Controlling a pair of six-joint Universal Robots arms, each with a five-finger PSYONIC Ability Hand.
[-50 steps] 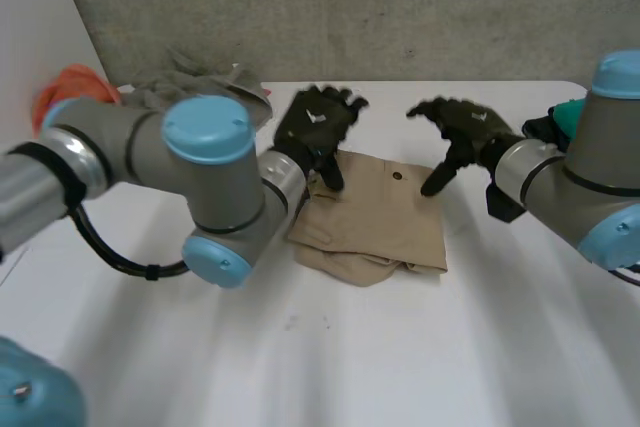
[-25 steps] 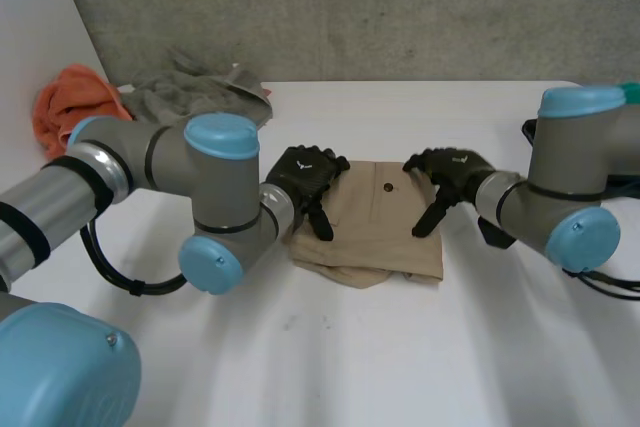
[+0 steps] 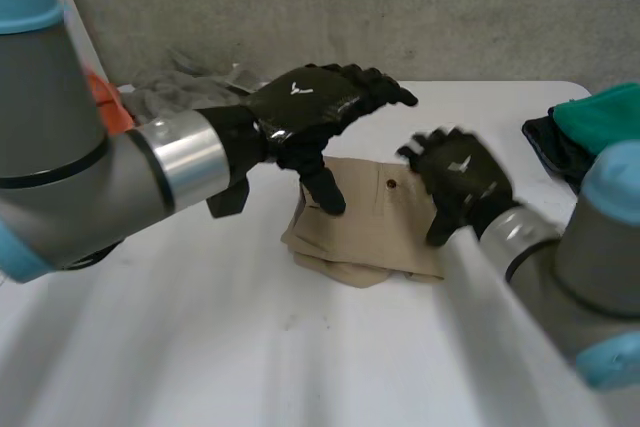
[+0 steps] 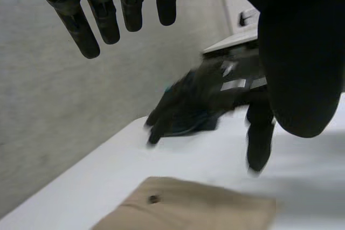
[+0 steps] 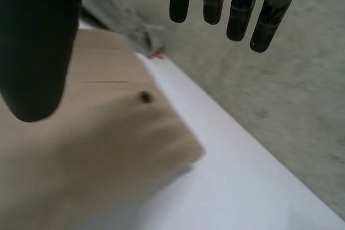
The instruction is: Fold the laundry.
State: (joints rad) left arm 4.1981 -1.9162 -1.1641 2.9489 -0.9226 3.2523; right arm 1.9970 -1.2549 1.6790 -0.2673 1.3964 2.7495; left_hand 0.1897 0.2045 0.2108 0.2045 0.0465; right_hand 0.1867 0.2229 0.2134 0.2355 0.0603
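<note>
1. Hovering above the tan folded garment (image 3: 372, 232), L hand (image 3: 318, 112) has its fingers straight and spread. Its thumb points down at the garment edge on its own side, and it grips nothing. Can't tell if the thumb tip touches the cloth.
2. R hand (image 3: 462, 175) is just beside L hand, over the garment's opposite side. Its fingers are relaxed and apart w/ the thumb hanging down, and it holds nothing.
3. The garment lies flat on the white tabletop (image 3: 300, 347), under and btwn both hands, folded into a rough rectangle. A small dark button (image 3: 390, 185) sits on top, btwn the two hands.
4. In the R wrist view, R fingers (image 5: 237, 4) are straight and separated, w/ the tan cloth under the palm and thumb.
5. A grey cloth heap (image 3: 195, 87) and an orange cloth (image 3: 110, 102) lie beyond L forearm, apart from the garment.
6. A teal-and-dark pile (image 3: 595, 122) sits out past R hand, well apart from the garment.
</note>
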